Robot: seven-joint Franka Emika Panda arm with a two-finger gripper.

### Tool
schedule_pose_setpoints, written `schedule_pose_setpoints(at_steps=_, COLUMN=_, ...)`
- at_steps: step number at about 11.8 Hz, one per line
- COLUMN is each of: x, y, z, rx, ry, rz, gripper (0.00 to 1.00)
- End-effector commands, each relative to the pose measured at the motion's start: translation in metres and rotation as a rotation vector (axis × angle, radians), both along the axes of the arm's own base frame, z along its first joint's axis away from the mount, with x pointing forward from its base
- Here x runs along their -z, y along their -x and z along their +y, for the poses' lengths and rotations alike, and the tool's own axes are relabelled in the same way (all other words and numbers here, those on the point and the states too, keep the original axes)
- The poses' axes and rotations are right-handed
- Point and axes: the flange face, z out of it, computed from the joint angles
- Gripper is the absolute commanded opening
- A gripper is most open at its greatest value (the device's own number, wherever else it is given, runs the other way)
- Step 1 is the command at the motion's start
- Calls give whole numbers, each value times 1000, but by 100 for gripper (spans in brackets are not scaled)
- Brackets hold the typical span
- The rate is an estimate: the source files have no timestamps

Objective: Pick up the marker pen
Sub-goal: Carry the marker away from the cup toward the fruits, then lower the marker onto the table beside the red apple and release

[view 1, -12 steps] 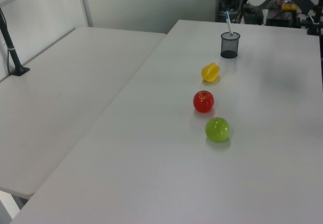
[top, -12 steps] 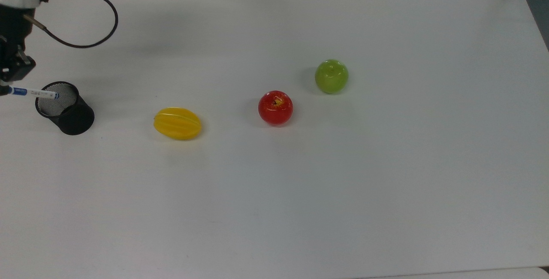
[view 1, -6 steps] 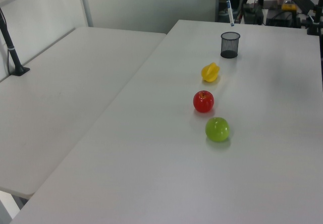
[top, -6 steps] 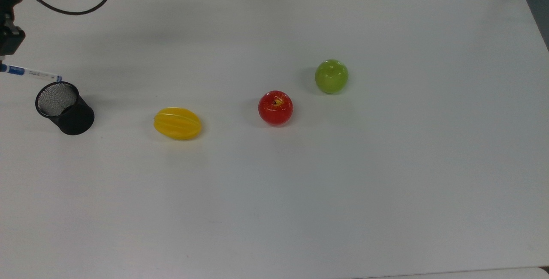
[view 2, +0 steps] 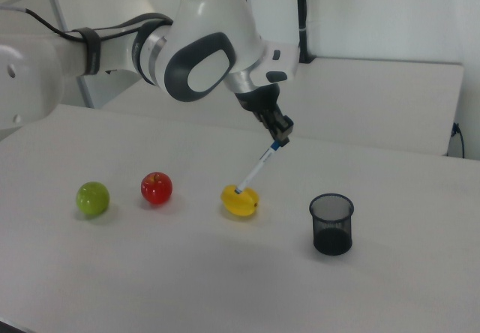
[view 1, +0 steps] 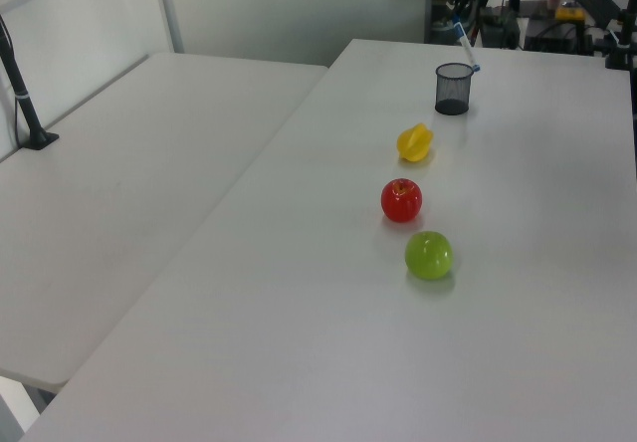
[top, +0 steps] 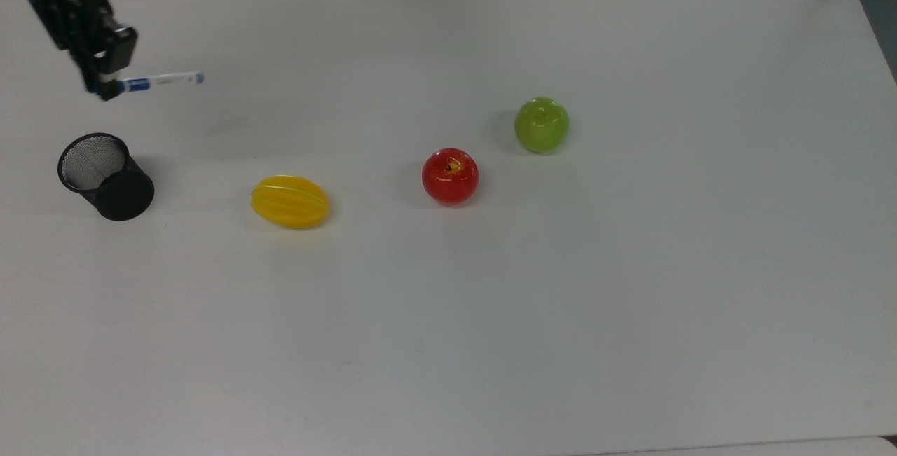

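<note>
Pinching the blue-capped end of the slim white marker pen (top: 160, 81), black gripper (top: 106, 90) at upper left of the top view, barrel slanting free in the air. Below it, upright cylindrical black mesh cup (top: 105, 176) on smooth matte white table (top: 560, 302). Strung toward the top view's right: ridged glossy yellow fruit (top: 290, 202), round shiny red apple (top: 450, 176), round green apple (top: 542, 125).
</note>
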Motion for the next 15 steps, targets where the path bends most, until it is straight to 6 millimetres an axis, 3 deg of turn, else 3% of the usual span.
schedule_pose_setpoints(at_steps=1, x=-3, y=23, z=41, rx=-174, ry=-66, rz=164, gripper=11)
schedule_pose_setpoints(at_steps=4, x=8, y=25, z=87, rx=-281, ry=-102, rz=283, gripper=11)
schedule_pose_setpoints(at_steps=8, x=39, y=39, z=176, rx=-473, ry=-145, rz=517, gripper=10)
schedule_pose_setpoints(at_steps=10, x=74, y=47, z=220, rx=-533, ry=-135, rz=602, gripper=9)
schedule_pose_setpoints(at_steps=12, x=106, y=43, z=240, rx=-556, ry=-123, rz=635, gripper=7)
schedule_pose_setpoints(at_steps=15, x=161, y=31, z=256, rx=-517, ry=-65, rz=651, gripper=6)
